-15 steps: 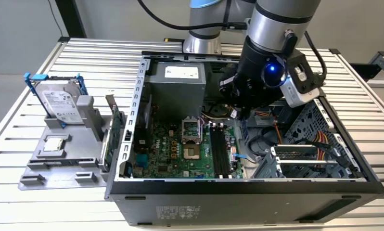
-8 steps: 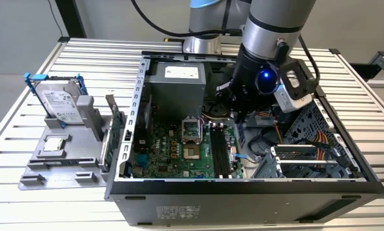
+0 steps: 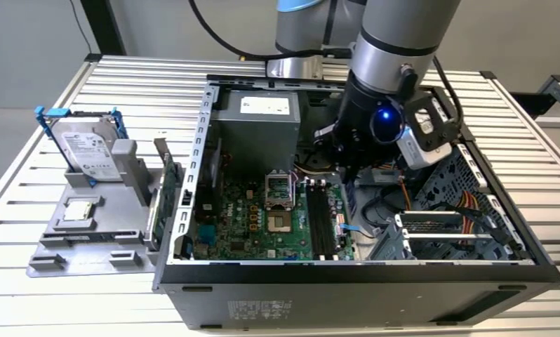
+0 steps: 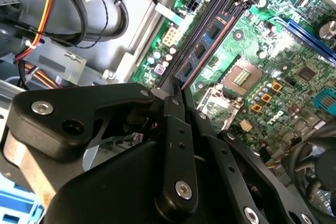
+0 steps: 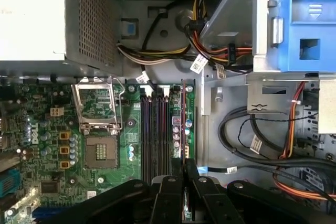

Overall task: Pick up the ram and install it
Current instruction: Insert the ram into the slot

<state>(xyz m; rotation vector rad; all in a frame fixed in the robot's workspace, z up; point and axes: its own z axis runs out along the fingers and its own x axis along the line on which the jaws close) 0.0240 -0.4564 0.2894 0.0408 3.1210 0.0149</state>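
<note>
1 open computer case [image 3: 355,281] lies on its side on the slatted metal table [image 3: 542,175], so I look straight down onto the green motherboard [image 3: 252,225] and reach its slots from above. Beside the case, on the exterior view's left, a grey fixture [image 3: 83,239] holds spare parts upright: a hard drive [image 3: 88,151] in a blue frame and a green card [image 3: 168,189] on edge. My arm [image 3: 402,42] descends into the case above the black memory slots [image 3: 319,221]. The gripper [image 4: 176,98] is lowered right over the slot row; in both wrist views its black fingers [image 5: 173,192] are drawn close together, clenched on the near end of the ram [image 4: 202,51], a narrow blue-green stick standing on edge in line with the outermost slot. In the first wrist view the ram [image 5: 177,124] runs along the board's edge, its length matching the 4 empty slots beside it. I judge it to be still in the air above the slots, not yet entering one.
</note>
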